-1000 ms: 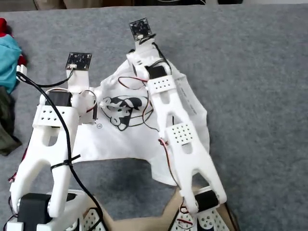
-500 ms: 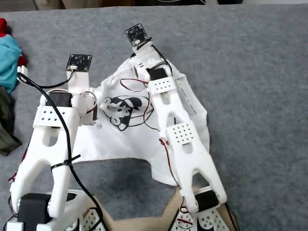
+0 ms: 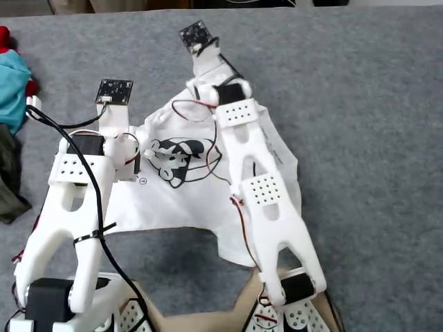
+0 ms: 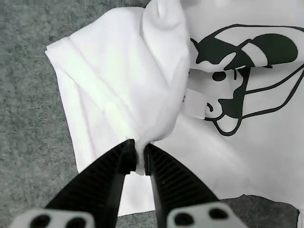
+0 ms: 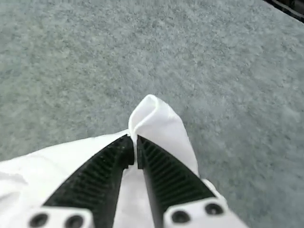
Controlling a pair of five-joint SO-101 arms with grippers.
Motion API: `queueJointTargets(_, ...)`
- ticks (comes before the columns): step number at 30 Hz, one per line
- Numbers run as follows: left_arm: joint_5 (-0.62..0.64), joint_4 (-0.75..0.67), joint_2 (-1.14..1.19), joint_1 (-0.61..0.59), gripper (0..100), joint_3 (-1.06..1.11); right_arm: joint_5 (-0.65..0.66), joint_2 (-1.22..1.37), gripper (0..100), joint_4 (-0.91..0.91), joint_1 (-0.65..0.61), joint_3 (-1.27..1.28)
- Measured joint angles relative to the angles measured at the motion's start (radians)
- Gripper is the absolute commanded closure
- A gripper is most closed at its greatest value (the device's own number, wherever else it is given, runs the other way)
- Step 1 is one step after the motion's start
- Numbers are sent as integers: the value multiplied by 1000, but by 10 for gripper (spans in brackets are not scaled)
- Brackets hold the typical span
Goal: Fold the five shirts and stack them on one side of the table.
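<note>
High view: white printed shirt (image 3: 166,204) lies centre-frame on grey surface (image 3: 360,104) | left gripper (image 4: 137,154) clamped on a sleeve-side bunch | right gripper (image 5: 134,142) clamped on an upper-edge fold | advice: carry both pinches level together, cloth taut, release only once flat.

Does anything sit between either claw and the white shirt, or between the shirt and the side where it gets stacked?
Nothing visible stands between them: the left claw and the right claw are each shut on a fold of the white shirt. A heap of other clothes lies at the left edge of the table.
</note>
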Motion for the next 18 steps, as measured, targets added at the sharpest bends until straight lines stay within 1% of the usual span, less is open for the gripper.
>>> queueJointTargets(4,-9,0,0,-34,981,0,0,-92,993,152,8,0)
queueJointTargets(10,-114,-9,0,-121,981,0,0,-230,993,321,38,0)
queueJointTargets(14,-173,-12,-15,-143,981,-3,0,-295,993,457,52,0)
queueJointTargets(18,-245,-12,-78,-167,981,-25,0,-347,993,595,80,0)
